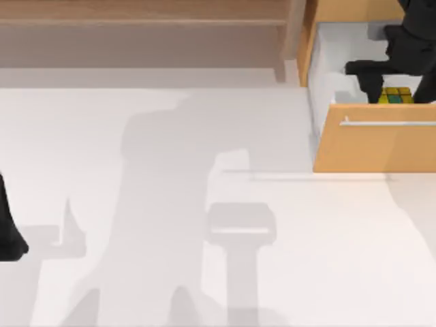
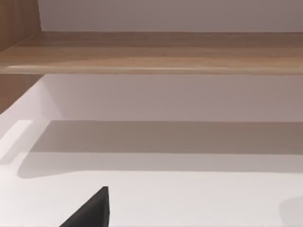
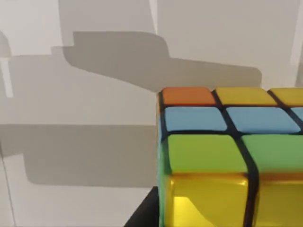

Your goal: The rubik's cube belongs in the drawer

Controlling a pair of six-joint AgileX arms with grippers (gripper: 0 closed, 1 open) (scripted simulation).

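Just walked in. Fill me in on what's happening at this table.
The right arm's end effector is reaching down into the open drawer at the table's far right, with the rubik's cube at its tip, above the white interior. The cube looks held, but the fingers are hard to make out. The left arm sits parked at the table's left edge.

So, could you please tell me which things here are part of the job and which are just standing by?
Part of the job:
- rubik's cube, at the right claw over the drawer's white interior
- drawer, pulled open at the table's right

Standing by:
- left arm, parked at the table's left edge
- wooden shelf along the back
- table
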